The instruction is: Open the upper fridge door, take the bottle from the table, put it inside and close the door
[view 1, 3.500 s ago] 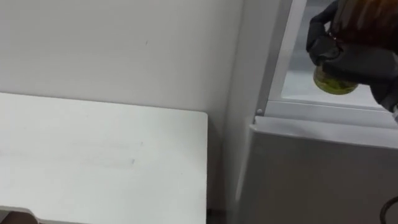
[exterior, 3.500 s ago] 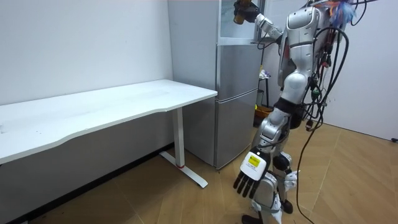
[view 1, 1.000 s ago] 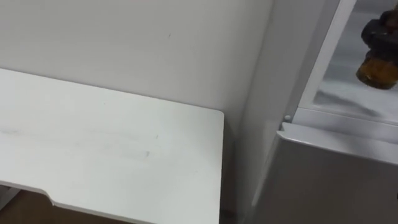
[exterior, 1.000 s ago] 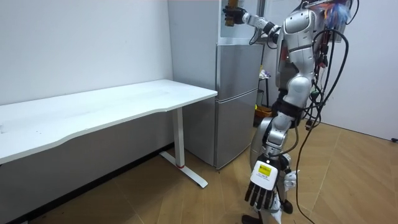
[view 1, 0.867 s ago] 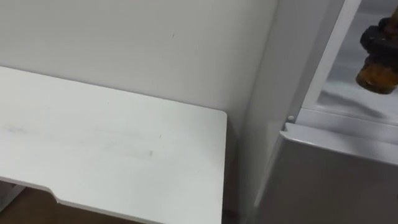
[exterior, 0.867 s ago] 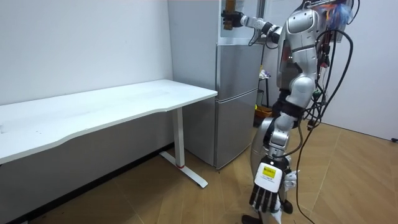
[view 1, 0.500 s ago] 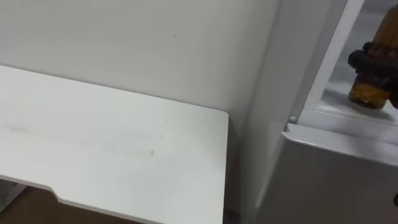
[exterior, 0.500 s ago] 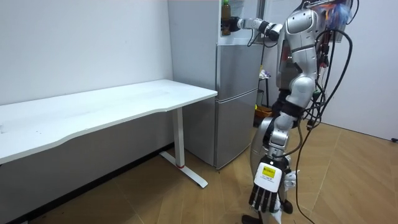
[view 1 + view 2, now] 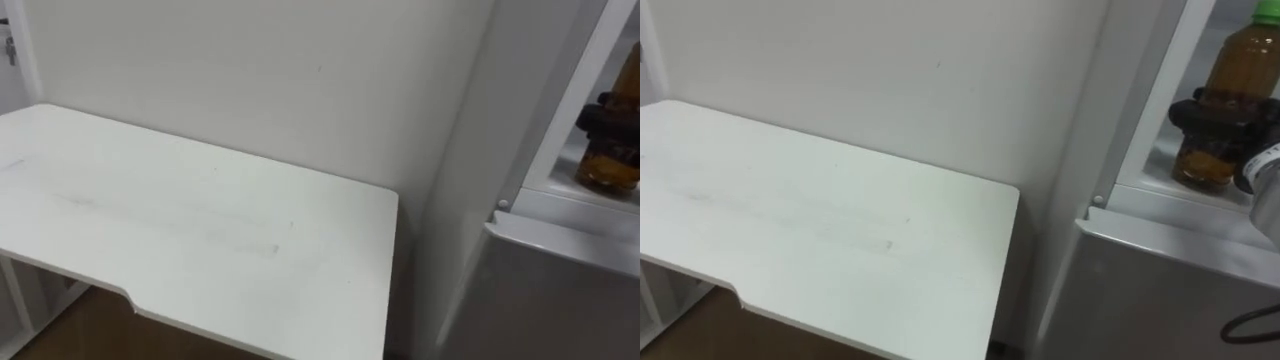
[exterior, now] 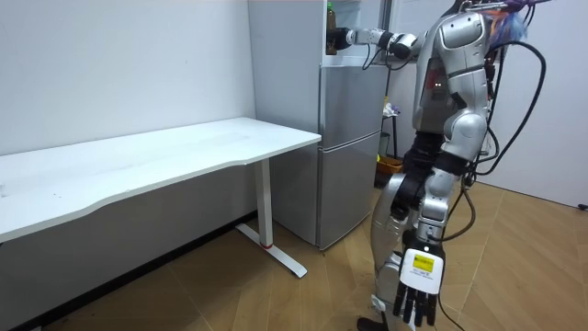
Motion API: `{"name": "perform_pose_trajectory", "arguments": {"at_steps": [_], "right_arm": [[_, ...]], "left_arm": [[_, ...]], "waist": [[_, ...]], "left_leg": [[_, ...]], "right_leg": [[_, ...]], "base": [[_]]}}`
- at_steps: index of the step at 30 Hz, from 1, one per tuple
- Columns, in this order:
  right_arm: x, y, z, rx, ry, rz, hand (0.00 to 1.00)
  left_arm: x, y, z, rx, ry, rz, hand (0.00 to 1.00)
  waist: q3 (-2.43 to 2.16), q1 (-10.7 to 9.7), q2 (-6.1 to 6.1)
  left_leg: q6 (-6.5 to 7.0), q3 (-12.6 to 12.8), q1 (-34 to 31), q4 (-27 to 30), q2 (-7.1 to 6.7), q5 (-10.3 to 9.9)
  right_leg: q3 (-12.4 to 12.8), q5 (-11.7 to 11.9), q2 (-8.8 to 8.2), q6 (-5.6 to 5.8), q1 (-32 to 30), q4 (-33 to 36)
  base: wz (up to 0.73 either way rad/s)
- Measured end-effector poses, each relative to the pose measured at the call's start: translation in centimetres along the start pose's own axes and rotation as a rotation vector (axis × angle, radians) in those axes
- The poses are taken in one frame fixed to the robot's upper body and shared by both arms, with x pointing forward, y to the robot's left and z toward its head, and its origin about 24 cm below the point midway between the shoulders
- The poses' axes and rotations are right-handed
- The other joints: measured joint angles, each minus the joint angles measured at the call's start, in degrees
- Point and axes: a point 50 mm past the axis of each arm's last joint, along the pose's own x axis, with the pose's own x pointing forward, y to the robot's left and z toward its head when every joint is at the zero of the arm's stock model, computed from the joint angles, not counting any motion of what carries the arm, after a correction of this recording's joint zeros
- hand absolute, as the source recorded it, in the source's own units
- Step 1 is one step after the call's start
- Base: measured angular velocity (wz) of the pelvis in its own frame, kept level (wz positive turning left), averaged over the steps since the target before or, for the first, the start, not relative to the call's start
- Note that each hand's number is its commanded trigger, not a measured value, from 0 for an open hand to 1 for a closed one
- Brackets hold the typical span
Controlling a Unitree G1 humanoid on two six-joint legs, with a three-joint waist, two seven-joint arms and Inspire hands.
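A brown bottle (image 9: 1232,75) with a green cap stands upright on the white shelf (image 9: 1152,168) of the open upper fridge compartment. My right hand (image 9: 1220,116) is shut round its middle. The left eye view has the same bottle (image 9: 606,170) and hand (image 9: 610,116) at its right edge. In the room view my right arm reaches out to the fridge top, hand (image 10: 342,39) on the bottle (image 10: 331,15). My left hand (image 10: 415,294) hangs low by my leg, fingers straight.
The lower fridge door (image 9: 1160,290) is closed just under the shelf. A white table (image 9: 840,230) stands against the wall left of the fridge (image 10: 354,138). I stand on the wooden floor in front of the fridge.
The whole eye view has shifted. The right hand has carried the bottle deeper into the upper compartment and set it lower, upright on the shelf. My left arm has shifted sideways beside the leg.
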Motion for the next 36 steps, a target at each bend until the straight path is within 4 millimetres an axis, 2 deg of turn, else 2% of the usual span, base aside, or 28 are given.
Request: {"name": "perform_pose_trajectory", "arguments": {"at_steps": [5, 11, 16, 22, 27, 28, 30, 36], "right_arm": [[0.0, 0.0, 0.0, -0.002, -0.001, -0.001, 1.00], [0.0, -0.1, 0.0, -0.004, -0.005, -0.013, 1.00], [0.0, -0.2, 0.1, -0.036, -0.013, -0.025, 1.00], [0.0, -0.6, 0.0, -0.065, -0.017, -0.083, 1.00], [0.0, -0.7, 0.1, -0.077, -0.037, -0.115, 1.00], [0.0, -0.7, 0.1, -0.077, -0.037, -0.119, 1.00], [0.0, -0.8, 0.2, -0.077, -0.041, -0.145, 1.00], [0.1, -1.3, -0.1, -0.075, -0.049, -0.191, 1.00]], "left_arm": [[0.0, 0.0, 0.0, 0.001, 0.000, 0.000, 0.00], [0.0, -0.1, 0.0, 0.005, -0.004, 0.000, 0.00], [0.0, 0.0, 0.0, 0.005, -0.005, 0.002, 0.00], [-0.1, 0.2, 0.4, 0.001, -0.030, 0.011, 0.00], [-0.1, 0.3, 0.5, 0.000, -0.037, 0.016, 0.00], [-0.1, 0.3, 0.5, 0.001, -0.038, 0.016, 0.00], [-0.1, 0.3, 0.5, 0.001, -0.038, 0.017, 0.00], [-0.2, 0.3, -0.7, 0.010, -0.014, 0.014, 0.00]], "waist": [[-0.13, -0.1, 0.34], [-0.66, -0.1, 1.21], [-0.52, 0.1, 1.50], [-0.30, 1.3, 1.71], [0.32, 1.5, 1.36], [0.34, 1.5, 1.25], [0.03, 1.6, 0.74], [-0.05, 1.8, 0.40]], "left_leg": [[0.00, -0.4, -0.2, 0.3, -0.03, 0.0], [-0.02, -1.0, -0.8, 0.6, -0.08, 0.0], [-0.03, -1.5, -0.8, 0.7, -0.13, 0.0], [-0.08, -2.0, -0.6, 0.8, -0.18, 0.0], [-0.20, -2.3, -1.0, 0.7, -0.18, 0.1], [-0.20, -2.4, -1.1, 0.7, -0.17, 0.2], [-0.26, -2.5, -1.9, 0.8, -0.16, 0.2], [-0.24, -2.8, -2.1, 1.1, -0.16, 0.2]], "right_leg": [[-0.8, 0.0, 0.00, 0.00, 0.1, 0.0], [-1.6, 0.0, 0.00, 0.00, 0.1, 0.0], [-2.1, 0.0, 0.00, 0.00, 0.4, 0.0], [-2.8, 0.0, 0.00, 0.00, 0.8, 0.0], [-3.3, 0.0, 0.00, 0.00, 0.7, 0.0], [-3.5, 0.0, 0.00, 0.00, 0.6, 0.0], [-3.7, 0.0, 0.03, -0.01, -0.1, 0.0], [-4.4, 0.0, 0.04, -0.01, -0.1, 0.0]], "base": [[0.05], [0.05], [0.05], [0.04], [0.02], [0.05], [0.02], [0.03]]}}
